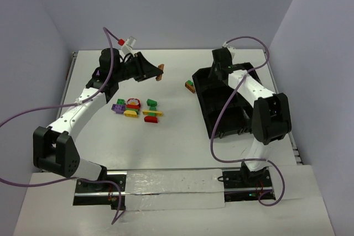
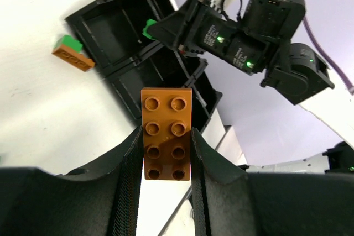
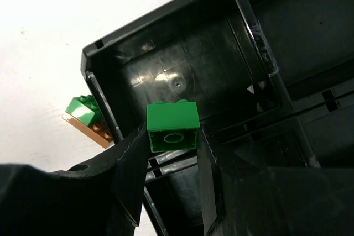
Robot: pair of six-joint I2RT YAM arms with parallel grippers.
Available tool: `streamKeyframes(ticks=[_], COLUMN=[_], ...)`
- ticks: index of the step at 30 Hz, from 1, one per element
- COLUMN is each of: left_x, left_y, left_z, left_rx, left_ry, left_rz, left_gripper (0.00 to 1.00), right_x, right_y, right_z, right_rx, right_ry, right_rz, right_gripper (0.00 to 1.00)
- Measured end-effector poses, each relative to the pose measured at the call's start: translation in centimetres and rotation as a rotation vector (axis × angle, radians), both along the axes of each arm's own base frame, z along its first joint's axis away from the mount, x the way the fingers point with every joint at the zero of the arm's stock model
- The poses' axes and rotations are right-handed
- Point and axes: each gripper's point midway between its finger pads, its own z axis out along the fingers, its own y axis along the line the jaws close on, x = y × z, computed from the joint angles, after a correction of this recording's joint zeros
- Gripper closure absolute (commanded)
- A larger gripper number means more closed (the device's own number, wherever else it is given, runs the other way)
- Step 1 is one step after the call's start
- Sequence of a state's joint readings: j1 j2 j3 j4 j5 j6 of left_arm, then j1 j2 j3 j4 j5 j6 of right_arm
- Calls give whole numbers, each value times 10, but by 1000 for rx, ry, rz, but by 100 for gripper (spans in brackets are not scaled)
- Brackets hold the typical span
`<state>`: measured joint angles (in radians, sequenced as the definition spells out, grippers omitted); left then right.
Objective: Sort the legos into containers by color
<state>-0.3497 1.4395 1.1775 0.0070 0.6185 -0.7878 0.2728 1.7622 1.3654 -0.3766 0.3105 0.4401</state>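
My left gripper (image 2: 165, 158) is shut on an orange two-by-four lego (image 2: 167, 134) and holds it above the table, left of the black divided tray (image 1: 213, 103). From above, that orange lego (image 1: 161, 73) sticks out of the left gripper (image 1: 157, 73). A small green lego (image 3: 172, 127) is clamped in my right gripper (image 3: 172, 143), hanging over the tray's far-left compartment (image 3: 182, 75), which looks bare. Just outside the tray's left wall lies an orange lego with a green one on it (image 1: 189, 85). Several more legos (image 1: 136, 109) in purple, red, yellow and green lie in a cluster at table centre-left.
The tray (image 2: 119, 31) lies at the right with its long side running near to far, and the right arm (image 1: 260, 100) reaches over it. The stacked orange-and-green pair (image 3: 87, 116) almost touches the tray's rim (image 3: 91, 53). Grey walls close the table at back and sides.
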Motion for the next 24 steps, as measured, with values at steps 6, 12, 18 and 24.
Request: streamKeyframes(ticks=[6, 12, 18, 24], left_x=[1, 12, 12, 14], left_y=[1, -3, -4, -10], left_z=[1, -11, -34, -27], left_rx=[45, 77, 103, 117], left_ry=[15, 44, 122, 118], left_rz=[2, -9, -17, -36], left_gripper=[100, 100, 100, 100], right_x=[13, 33, 27, 22], right_y=[3, 10, 9, 9], right_z=[11, 5, -8, -11], right_rx=[4, 7, 6, 18], right_ry=[-15, 1, 51, 76], right_rz=[-1, -2, -15, -30], right_gripper=[81, 50, 36, 32])
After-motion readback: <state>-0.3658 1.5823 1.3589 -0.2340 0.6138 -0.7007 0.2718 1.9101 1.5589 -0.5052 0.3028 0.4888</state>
